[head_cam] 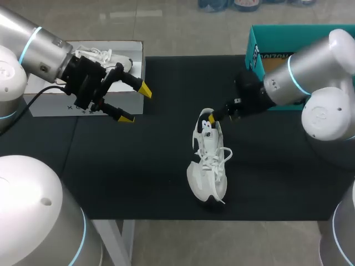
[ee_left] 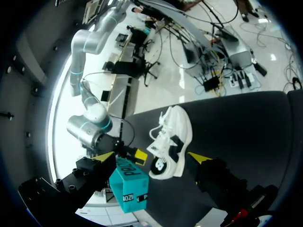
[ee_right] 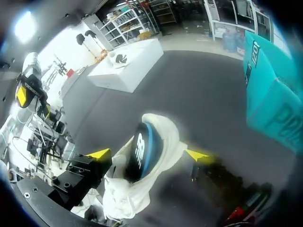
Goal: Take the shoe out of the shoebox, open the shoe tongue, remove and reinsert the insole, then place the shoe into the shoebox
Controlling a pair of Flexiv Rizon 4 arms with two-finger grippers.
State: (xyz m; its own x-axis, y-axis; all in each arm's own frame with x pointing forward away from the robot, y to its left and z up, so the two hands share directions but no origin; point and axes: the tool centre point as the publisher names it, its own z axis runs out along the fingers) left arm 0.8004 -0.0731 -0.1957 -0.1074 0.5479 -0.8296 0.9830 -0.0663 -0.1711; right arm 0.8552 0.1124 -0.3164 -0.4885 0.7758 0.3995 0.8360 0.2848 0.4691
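A white shoe (head_cam: pixel 209 160) with black trim lies on the black mat (head_cam: pixel 138 177) near the middle, its heel toward the back. My right gripper (head_cam: pixel 213 117) sits at that heel. In the right wrist view the right gripper (ee_right: pixel 147 154) is open, and the heel (ee_right: pixel 144 149) stands between its spread yellow fingertips (ee_right: pixel 98 153) with a gap on one side. My left gripper (head_cam: pixel 136 103) hangs open and empty above the mat's left part, beside the white shoebox (head_cam: pixel 50 100). From the left wrist view the shoe (ee_left: pixel 173 137) lies well ahead of the left gripper (ee_left: pixel 150 156).
Another white shoe (head_cam: pixel 105 55) rests inside the white shoebox at the back left. A teal box (head_cam: pixel 288 39) stands at the back right, just behind my right arm, and shows as the teal box (ee_right: pixel 274 94) beside the right gripper.
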